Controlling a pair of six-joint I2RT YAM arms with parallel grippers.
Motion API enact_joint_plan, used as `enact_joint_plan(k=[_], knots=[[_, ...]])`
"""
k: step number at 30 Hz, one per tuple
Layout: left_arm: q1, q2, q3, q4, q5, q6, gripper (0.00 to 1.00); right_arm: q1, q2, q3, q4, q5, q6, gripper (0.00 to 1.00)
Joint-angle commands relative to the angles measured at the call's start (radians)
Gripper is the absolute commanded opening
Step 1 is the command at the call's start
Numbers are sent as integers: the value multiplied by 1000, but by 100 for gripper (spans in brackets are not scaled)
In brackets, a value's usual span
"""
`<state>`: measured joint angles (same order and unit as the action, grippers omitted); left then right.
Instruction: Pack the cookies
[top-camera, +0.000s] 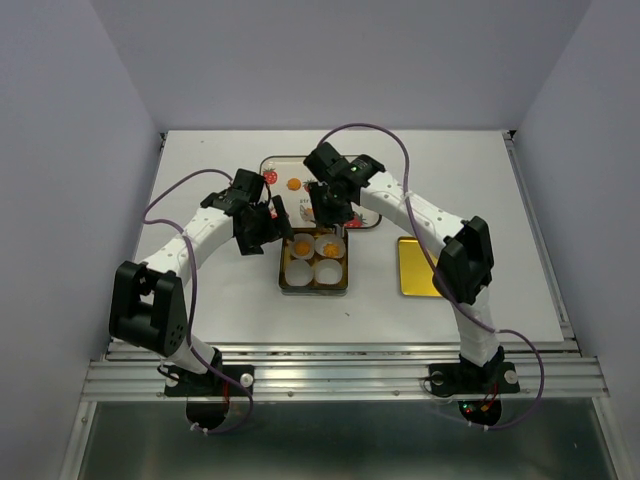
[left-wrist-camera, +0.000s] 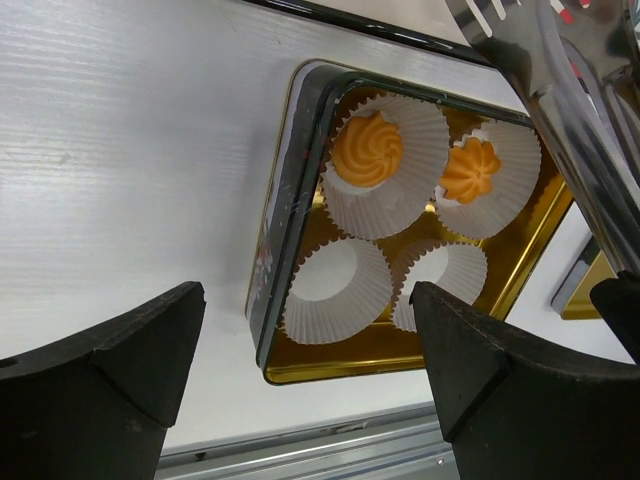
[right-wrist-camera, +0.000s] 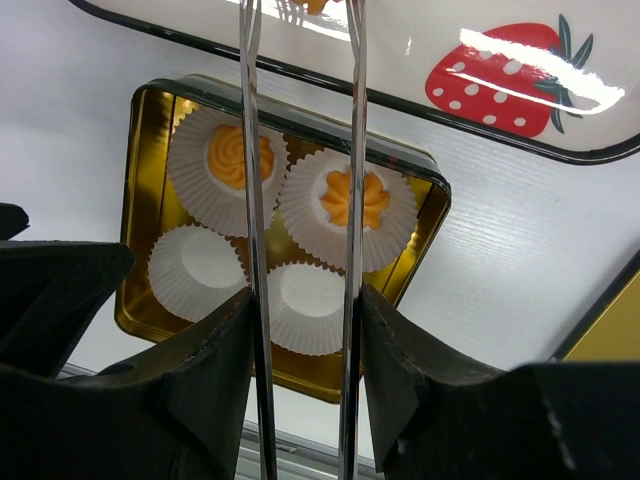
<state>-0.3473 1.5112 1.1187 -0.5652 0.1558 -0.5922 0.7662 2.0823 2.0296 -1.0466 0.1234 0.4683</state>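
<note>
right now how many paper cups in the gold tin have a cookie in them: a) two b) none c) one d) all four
a, the tin holds one cookie in a cup and a second cookie in the cup beside it, while the two near cups are empty

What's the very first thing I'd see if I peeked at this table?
The shiny gold tin in the middle of the table holds four white paper cups: the two far ones hold orange cookies and the two near ones are empty. Just above it, the right gripper holds long metal tongs. Behind the tin lies a white tray with a big red strawberry picture.
</note>
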Motion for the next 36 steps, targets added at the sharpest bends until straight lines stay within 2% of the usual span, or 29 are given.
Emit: enact_joint_plan(k=[1,36], knots=[[-9,-14,-10,2,-27,9,96,-5,-22,23,-6,28,6,49],[-10,-31,-3,-12,-71,-12,96,-5,47,47,11,32,-42,51]])
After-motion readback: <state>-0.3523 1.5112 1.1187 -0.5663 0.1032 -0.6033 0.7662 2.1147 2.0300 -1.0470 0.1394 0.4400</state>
